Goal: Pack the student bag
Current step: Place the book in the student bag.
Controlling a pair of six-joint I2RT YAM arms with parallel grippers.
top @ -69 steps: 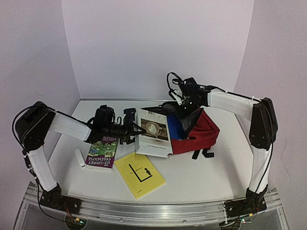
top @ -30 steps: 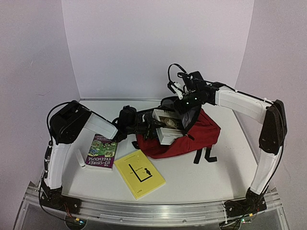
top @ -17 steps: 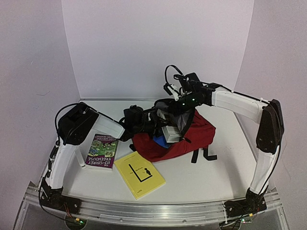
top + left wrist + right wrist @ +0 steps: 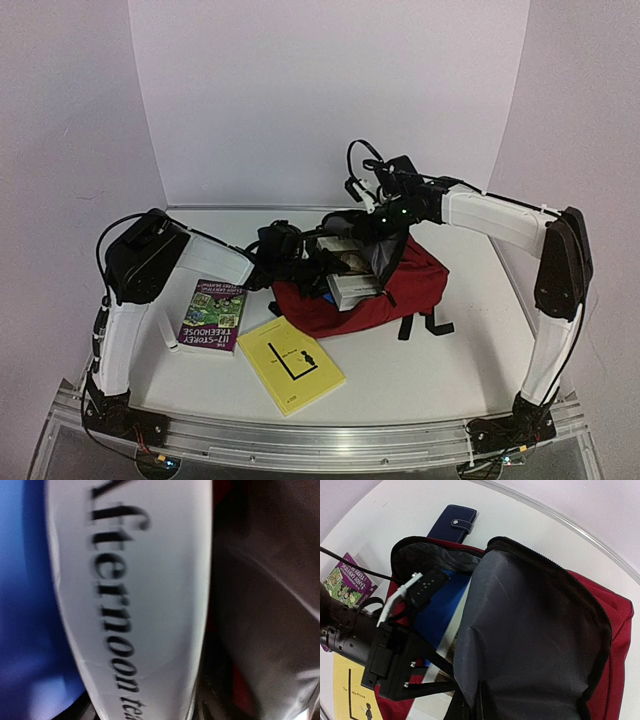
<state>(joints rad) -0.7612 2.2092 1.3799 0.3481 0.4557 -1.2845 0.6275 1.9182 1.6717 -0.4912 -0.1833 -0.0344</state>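
White smooth surface (image 4: 420, 370) was noted under everything. The student bag (image 4: 420, 285), dark red soft fabric, slumped and rounded with black zip trim, was laid centre-right on the surface, its mouth turned toward the left arm. Its flap (image 4: 530, 630), lined in grey, slightly shiny cloth, was held raised.

A thick white book (image 4: 350, 285) with a rounded spine lettered "Afternoon tea" was seen partly inside the bag mouth, beside a flat blue cover (image 4: 440, 610). A thin yellow book (image 4: 292, 365) was laid flat just in front of the bag. A purple glossy paperback (image 4: 212, 316) was laid to its left. A navy case (image 4: 452, 522) with a snap tab was seen behind the bag. A small white stick (image 4: 166, 332) was noted beside the paperback.

The right arm was stretched in from the right, and the right hand (image 4: 380, 222) was pinched closed on the flap edge. The left arm was bent in low, and the left hand (image 4: 318, 262) was placed at the bag mouth by the white book. Whether it gripped the book could not be told.
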